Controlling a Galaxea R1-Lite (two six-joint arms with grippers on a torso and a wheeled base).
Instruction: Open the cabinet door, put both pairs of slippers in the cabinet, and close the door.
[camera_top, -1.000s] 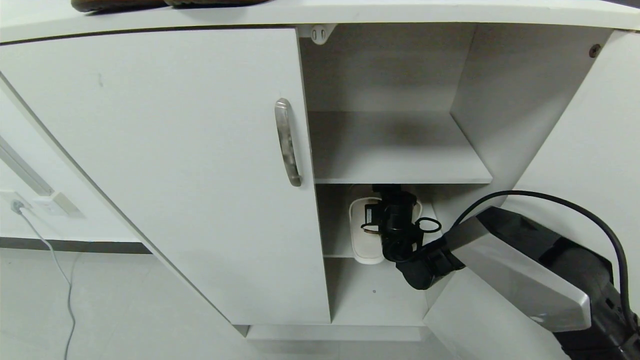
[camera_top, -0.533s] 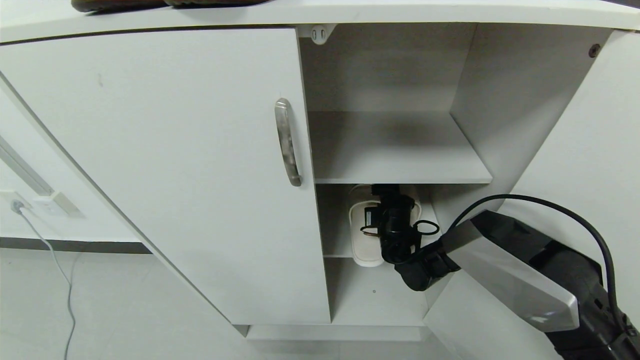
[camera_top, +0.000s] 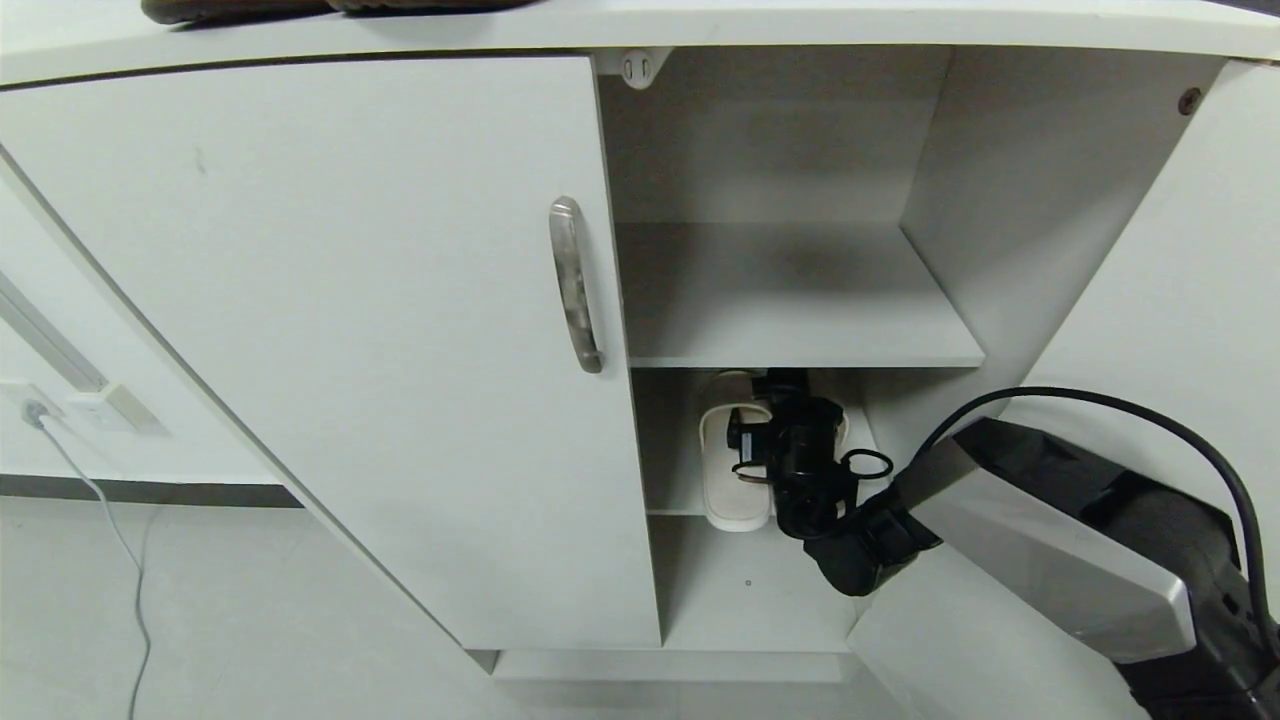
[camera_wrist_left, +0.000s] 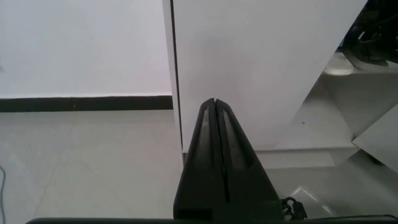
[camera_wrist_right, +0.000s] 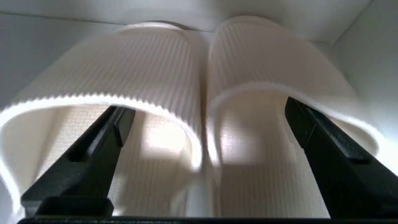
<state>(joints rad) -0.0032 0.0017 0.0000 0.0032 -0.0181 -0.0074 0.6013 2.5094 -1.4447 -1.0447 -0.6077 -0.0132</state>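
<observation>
A pair of white slippers (camera_top: 733, 470) lies side by side on the lower shelf of the cabinet, toes pointing inward. My right gripper (camera_top: 787, 392) is inside that compartment, just under the middle shelf (camera_top: 800, 345). In the right wrist view its fingers (camera_wrist_right: 87, 162) stand wide open, one at each slipper's opening, around the white slippers (camera_wrist_right: 199, 124). A dark pair of slippers (camera_top: 330, 6) rests on the cabinet top. My left gripper (camera_wrist_left: 214, 102) is shut and empty, low over the floor in front of the closed left door (camera_wrist_left: 249, 56).
The right door (camera_top: 1200, 300) is swung open beside my right arm. The left door (camera_top: 350, 300) with its metal handle (camera_top: 573, 285) is closed. The middle shelf and the bottom compartment (camera_top: 740, 590) are bare. A cable (camera_top: 120, 540) runs along the floor at left.
My right arm pushed slightly deeper, then drew back a little toward the right and down. The white slippers stayed on the lower shelf.
</observation>
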